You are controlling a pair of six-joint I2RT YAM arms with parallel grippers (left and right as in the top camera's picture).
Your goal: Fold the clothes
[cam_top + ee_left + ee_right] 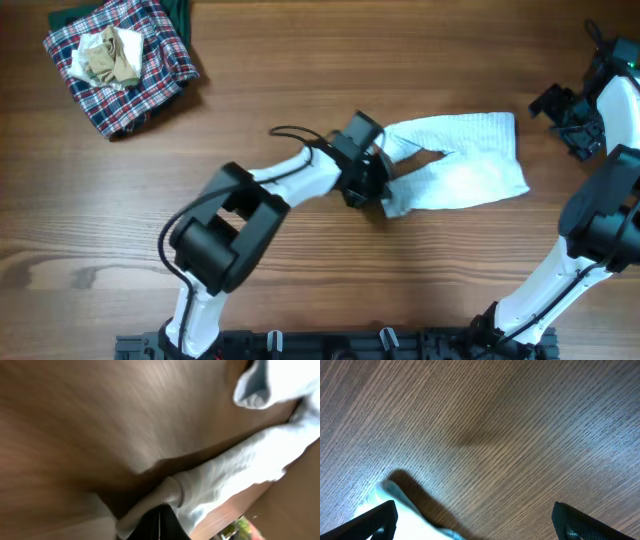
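The clothes (462,162), a small pale striped pair of pants, lie right of the table's centre with both legs pointing left. My left gripper (368,186) is at the end of the nearer leg and is shut on its hem. In the left wrist view the black fingertips (160,522) pinch the rolled fabric edge, and the rest of the clothes (240,467) trail off to the upper right. My right gripper (572,112) hovers open by the table's right edge, beyond the waist end. Between its wide-apart fingers (375,521) only a corner of the clothes (412,527) shows.
A red, navy and white plaid cloth (150,70) lies bunched at the back left. A small beige cloth (110,55) sits on top of it and a dark green cloth (180,15) lies under it. Bare wood (300,290) surrounds the pants.
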